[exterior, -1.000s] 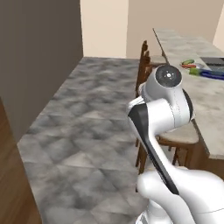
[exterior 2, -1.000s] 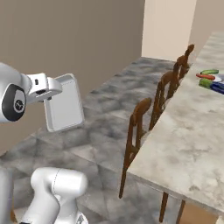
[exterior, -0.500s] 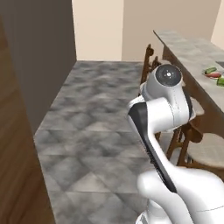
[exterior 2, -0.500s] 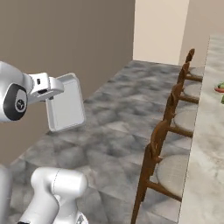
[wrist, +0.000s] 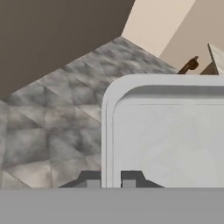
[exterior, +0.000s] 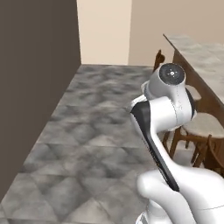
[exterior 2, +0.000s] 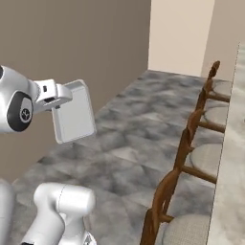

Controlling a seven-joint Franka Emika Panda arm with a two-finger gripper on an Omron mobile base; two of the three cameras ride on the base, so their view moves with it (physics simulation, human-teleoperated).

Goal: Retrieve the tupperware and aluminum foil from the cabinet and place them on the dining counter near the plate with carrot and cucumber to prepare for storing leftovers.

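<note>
While pinched by its flared rim in the pincer [wrist: 111, 183], tupperware [exterior 2: 73, 117] hangs upright over the floor [exterior: 100, 131], well apart from the tabletop [exterior: 199, 52], presumably kept high to clear stools [exterior 2: 191, 158].

No lettering, label, brand mark, number or sign can be read on anything in these pictures.
</note>
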